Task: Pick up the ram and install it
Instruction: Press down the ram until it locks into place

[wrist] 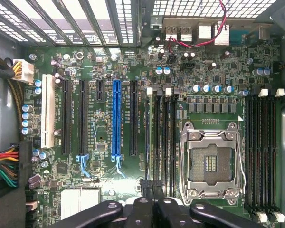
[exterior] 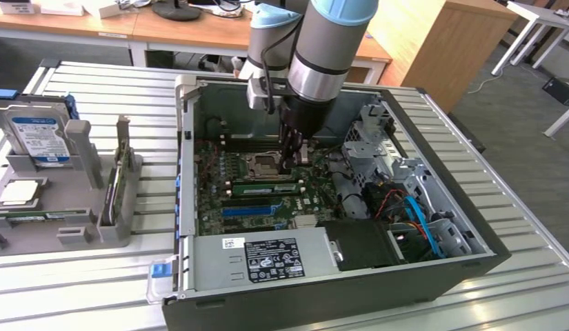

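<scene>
The ram [exterior: 265, 187], a narrow green stick with a white label, stands on edge in a black slot of the motherboard [exterior: 256, 207], beside the CPU socket [exterior: 265, 164]. My gripper [exterior: 286, 165] reaches down into the open PC case, just above the stick's far end. In the wrist view its black fingers [wrist: 150, 186] are shut together with nothing between them, over one end of the memory slots [wrist: 165, 137] next to the CPU socket [wrist: 211, 161]. Whether the tips touch the ram I cannot tell.
The case walls [exterior: 187, 172], the drive cage [exterior: 372, 148] and bundled cables [exterior: 394, 207] crowd the arm. The power supply [exterior: 265, 258] fills the case's near end. At the exterior view's left, a grey holder [exterior: 72, 231] carries a hard drive [exterior: 41, 138], an upright card [exterior: 118, 179] and a chip [exterior: 22, 193].
</scene>
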`<state>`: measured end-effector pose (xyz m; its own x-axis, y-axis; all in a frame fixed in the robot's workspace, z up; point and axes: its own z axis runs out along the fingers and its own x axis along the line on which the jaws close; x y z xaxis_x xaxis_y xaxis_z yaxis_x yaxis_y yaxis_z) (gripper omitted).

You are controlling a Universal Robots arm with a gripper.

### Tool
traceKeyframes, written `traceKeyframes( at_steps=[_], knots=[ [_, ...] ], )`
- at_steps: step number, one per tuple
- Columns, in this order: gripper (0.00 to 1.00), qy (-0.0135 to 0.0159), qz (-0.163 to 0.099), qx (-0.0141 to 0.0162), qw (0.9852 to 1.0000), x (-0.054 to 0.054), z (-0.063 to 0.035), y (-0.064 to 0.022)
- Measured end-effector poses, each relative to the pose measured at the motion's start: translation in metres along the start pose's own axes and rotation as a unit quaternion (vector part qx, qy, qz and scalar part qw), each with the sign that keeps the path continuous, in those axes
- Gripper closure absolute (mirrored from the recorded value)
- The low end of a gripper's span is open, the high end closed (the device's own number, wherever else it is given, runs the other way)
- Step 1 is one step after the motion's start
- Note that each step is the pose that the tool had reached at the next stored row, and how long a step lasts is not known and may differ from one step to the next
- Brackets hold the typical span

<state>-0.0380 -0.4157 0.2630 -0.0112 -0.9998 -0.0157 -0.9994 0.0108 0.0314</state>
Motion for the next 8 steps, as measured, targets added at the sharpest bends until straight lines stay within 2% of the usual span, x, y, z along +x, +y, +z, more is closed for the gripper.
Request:
traceKeyframes(
  at_steps=[5, 8],
  knots=[
    [0.89, 0.0001, 0.000, -0.0001, 1.0000, 0.0000, -0.0001, -0.0005],
    [0.89, 0.0001, -0.001, -0.0001, 1.0000, 0.0000, -0.0002, -0.0039]
  ],
)
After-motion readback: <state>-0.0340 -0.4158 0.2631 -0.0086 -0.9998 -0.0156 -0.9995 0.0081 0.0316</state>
